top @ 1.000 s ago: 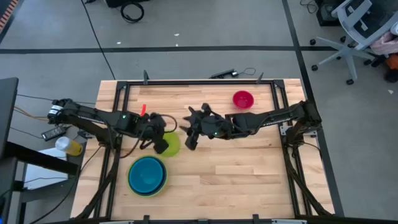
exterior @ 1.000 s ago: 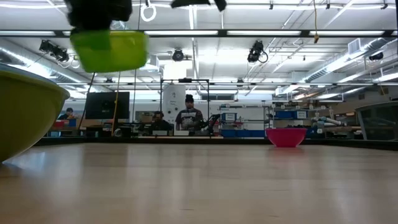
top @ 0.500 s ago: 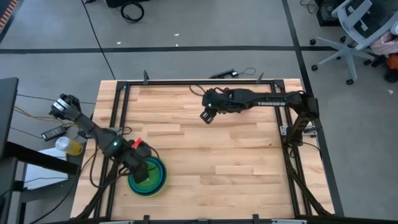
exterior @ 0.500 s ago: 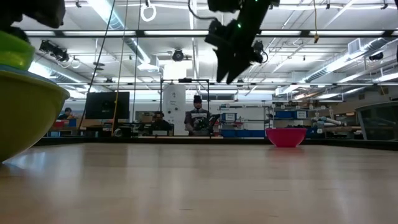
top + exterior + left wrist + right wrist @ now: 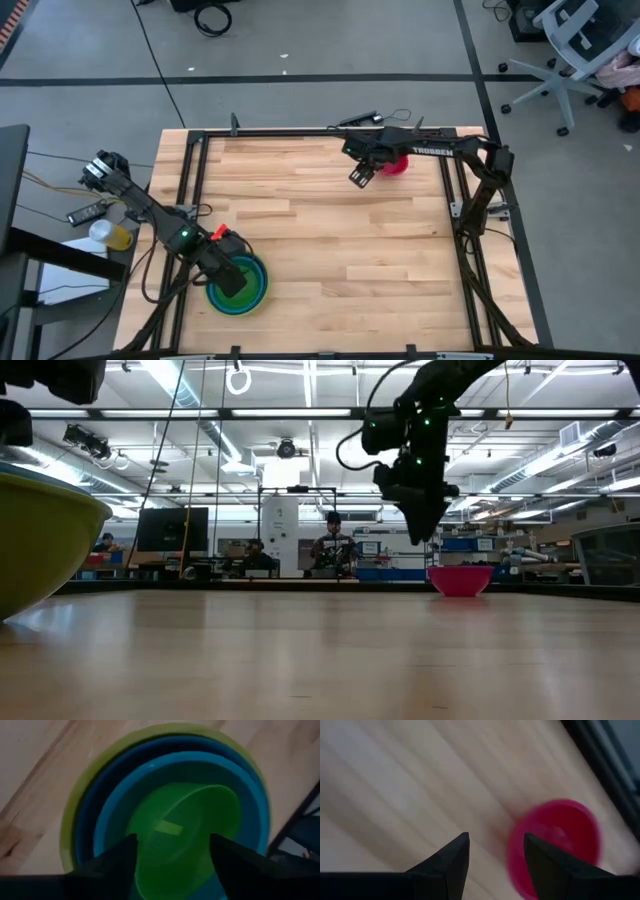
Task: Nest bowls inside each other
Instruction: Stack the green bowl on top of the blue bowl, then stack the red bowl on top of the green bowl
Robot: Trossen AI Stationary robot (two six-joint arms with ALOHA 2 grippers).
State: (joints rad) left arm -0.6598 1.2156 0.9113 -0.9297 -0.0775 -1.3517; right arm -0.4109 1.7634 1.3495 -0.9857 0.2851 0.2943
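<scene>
Near the table's near-left corner stands a stack: a yellow-green bowl [image 5: 264, 283] [image 5: 82, 787] holds two blue bowls [image 5: 117, 795], and a small green bowl [image 5: 180, 827] lies tilted in the inner one. My left gripper [image 5: 226, 276] [image 5: 172, 857] hangs open just over the green bowl, a finger to either side. The magenta-red bowl [image 5: 396, 163] [image 5: 557, 842] sits upright on the table at the far right. My right gripper [image 5: 361, 175] [image 5: 495, 855] is open, pointing down above the bare wood just left of it.
Black frame rails [image 5: 196, 190] run along the table's left, right and far sides. The middle of the wooden table [image 5: 330, 240] is bare. In the low view the yellow-green bowl's wall [image 5: 40, 545] fills the left edge, and people sit in the room behind.
My left gripper has carried the green bowl toward the table's near-left corner and down onto the stack, where the bowl has sunk among the blue bowls. My right gripper has swung from the table's middle toward the far right, tipped downward, and come down beside the magenta-red bowl.
</scene>
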